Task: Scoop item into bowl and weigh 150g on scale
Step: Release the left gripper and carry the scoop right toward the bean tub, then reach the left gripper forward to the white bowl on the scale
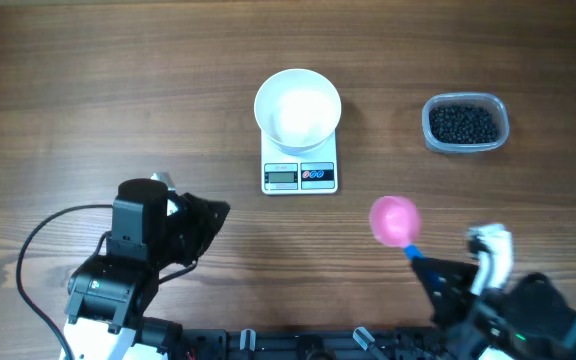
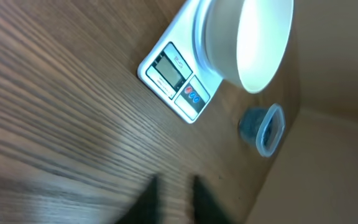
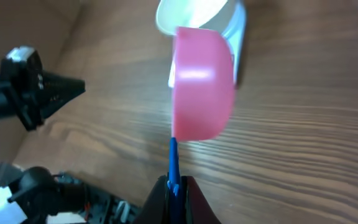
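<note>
The white bowl (image 1: 298,108) stands empty on the white scale (image 1: 300,174) at the table's middle; both also show in the left wrist view, bowl (image 2: 247,37) and scale (image 2: 178,81). The item, small black beads (image 1: 463,122), fills a clear tub at the right. My right gripper (image 1: 430,268) (image 3: 176,186) is shut on the blue handle (image 3: 174,162) of a pink scoop (image 1: 395,220) (image 3: 204,84), held empty above the wood, right of the scale. My left gripper (image 1: 218,212) (image 2: 173,182) hovers left of the scale, blurred, its fingers close together with nothing between them.
The clear plastic tub (image 2: 265,129) sits near the table's far right edge. A black cable (image 1: 43,235) loops beside the left arm's base. From the right wrist view the left arm (image 3: 33,87) shows at the far left.
</note>
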Motion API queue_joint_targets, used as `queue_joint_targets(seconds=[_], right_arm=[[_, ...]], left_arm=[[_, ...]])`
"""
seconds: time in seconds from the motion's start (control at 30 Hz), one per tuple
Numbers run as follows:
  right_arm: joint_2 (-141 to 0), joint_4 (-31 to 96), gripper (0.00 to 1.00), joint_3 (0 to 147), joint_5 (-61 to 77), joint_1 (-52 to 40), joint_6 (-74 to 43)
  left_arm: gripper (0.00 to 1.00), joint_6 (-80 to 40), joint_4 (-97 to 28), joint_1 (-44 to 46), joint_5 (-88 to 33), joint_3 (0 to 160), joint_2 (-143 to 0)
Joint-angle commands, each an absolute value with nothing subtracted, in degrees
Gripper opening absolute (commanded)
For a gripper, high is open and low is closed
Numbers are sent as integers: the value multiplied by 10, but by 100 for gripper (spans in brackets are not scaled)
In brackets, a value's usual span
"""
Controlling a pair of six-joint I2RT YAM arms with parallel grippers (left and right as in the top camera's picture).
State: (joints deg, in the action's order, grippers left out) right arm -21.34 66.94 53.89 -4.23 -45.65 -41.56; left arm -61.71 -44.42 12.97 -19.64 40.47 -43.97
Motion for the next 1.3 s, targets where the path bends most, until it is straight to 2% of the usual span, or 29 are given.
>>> queue_joint_targets(seconds=[0.0, 0.33, 0.6, 0.87, 1.13, 1.27], right_arm=[[-212, 716, 4, 618, -120, -457, -425], [-259, 852, 4, 747, -171, -457, -450], [-352, 853, 4, 748, -210, -457, -450], [-421, 817, 4, 748, -240, -457, -453], [-445, 788, 4, 748, -264, -457, -473], [-445, 789, 4, 748, -274, -457, -486]], left_arm=[[4, -556, -441, 147, -216, 405, -440], [4, -475, -441, 221, -182, 450, -480], [4, -435, -462, 328, -60, 569, -646], [4, -434, -417, 402, 4, 584, -787], [4, -390, -334, 446, 115, 584, -875], [4, -390, -293, 444, 130, 584, -914]])
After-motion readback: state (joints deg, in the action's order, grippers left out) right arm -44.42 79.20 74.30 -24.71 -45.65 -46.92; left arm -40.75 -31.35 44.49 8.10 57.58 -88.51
